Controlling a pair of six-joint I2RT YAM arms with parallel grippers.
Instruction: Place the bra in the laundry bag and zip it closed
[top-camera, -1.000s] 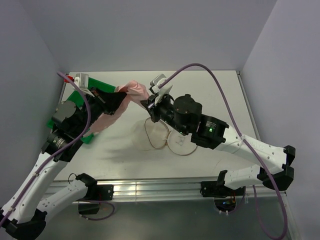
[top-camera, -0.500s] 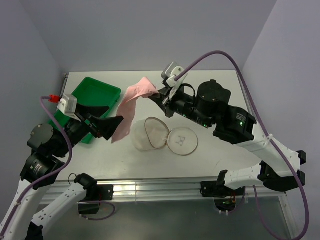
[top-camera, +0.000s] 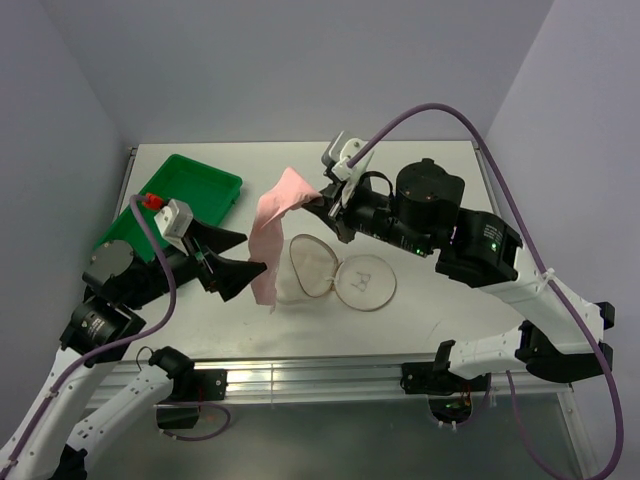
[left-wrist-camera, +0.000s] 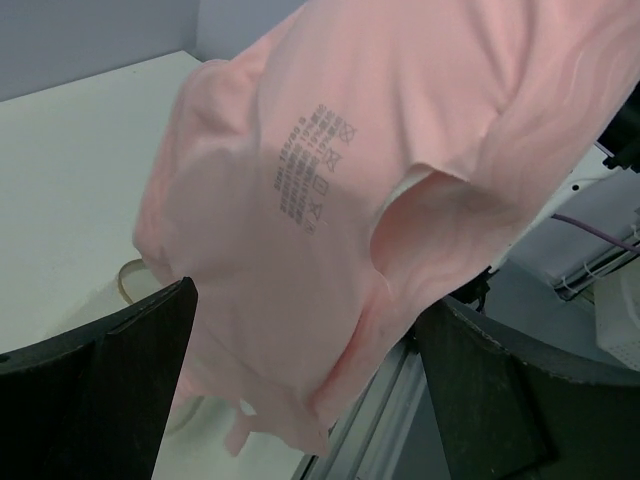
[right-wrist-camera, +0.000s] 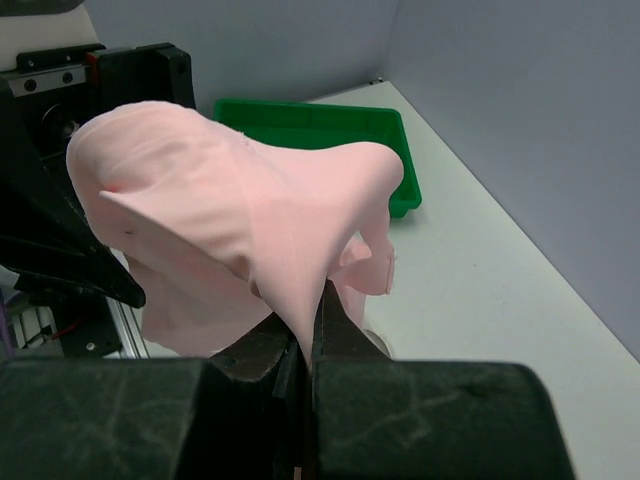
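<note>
Tray: far left, green, nothing visible in it.

Left claw: a second ago it was up by the tray with the cloth. It then let go and drew back. It has now swung right toward the hanging cloth, jaws spread wide. In the wrist view the fabric hangs between the two fingers. No grip, and I cannot tell whether they touch it.

Bra: off the table, hanging as a long pink drape from one top corner. It has drifted right, and the lower end now dangles at the left edge of the bag.

Bag: flat on the table, unzipped, with the printed flap folded out to the right.

Right claw: clamped tight on the bra's upper corner and carrying all of it, above and just behind the bag.

Reading: the handover to one arm is done. The left looks set to catch the loose end and guide it into the mouth. Nothing is inside yet, and the zip is untouched.

Table: matt white. Rail runs along the near edge. Walls: plain grey-lilac on three sides. A purple cable loops overhead.
</note>
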